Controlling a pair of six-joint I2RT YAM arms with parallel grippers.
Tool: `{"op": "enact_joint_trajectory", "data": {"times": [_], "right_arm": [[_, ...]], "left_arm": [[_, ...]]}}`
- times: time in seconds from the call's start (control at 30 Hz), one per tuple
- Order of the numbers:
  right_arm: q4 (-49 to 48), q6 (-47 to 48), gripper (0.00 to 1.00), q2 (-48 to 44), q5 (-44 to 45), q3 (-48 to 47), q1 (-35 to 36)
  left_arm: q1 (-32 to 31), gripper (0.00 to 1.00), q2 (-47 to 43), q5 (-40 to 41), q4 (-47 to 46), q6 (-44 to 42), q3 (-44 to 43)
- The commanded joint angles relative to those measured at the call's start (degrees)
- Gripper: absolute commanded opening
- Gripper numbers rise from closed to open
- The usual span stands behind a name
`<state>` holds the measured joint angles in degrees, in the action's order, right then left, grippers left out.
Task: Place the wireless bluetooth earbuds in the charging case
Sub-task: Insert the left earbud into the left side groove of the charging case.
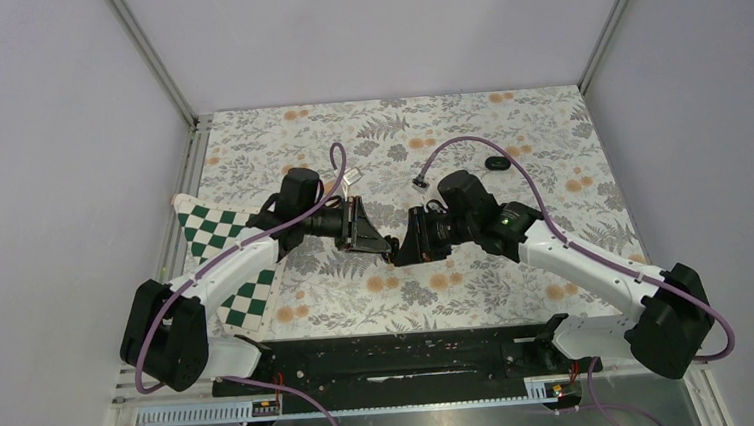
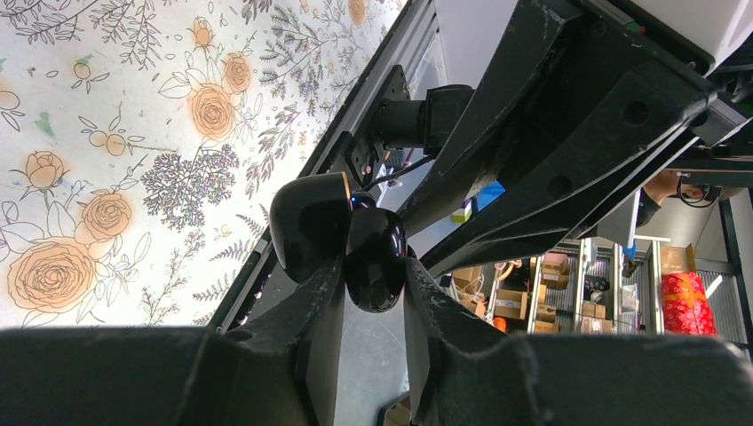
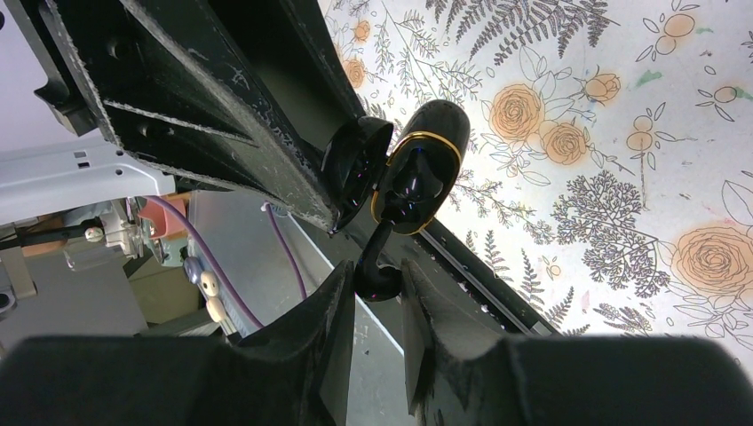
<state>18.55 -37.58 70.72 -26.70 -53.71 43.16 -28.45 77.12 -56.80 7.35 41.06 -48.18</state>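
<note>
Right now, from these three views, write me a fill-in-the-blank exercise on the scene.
The left gripper holds the charging case with its lid ____. The right gripper pinches one ____ between its fingers. The checkered cloth lies under the ____ arm. Missing words: open; earbud; left.

Your table is covered with a pale floral-print sheet [image 1: 547,121]. On it you have a green-and-white checked cloth [image 1: 206,227] at the left edge and a small dark oval piece [image 1: 495,164] far right.
</note>
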Motion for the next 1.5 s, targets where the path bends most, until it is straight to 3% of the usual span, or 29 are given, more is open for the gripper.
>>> {"op": "enact_joint_trajectory", "data": {"times": [0.0,1.47], "right_arm": [[-1.36,0.59,0.0,0.87,-0.36,-1.49,-0.18],[3.04,2.41,0.0,1.67,4.22,-3.21,-0.71]], "left_arm": [[-0.09,0.0,-0.92,-1.92,-3.05,0.34,-0.25],[-0.18,0.0,-1.99,-4.92,-6.65,1.91,0.99]]}}
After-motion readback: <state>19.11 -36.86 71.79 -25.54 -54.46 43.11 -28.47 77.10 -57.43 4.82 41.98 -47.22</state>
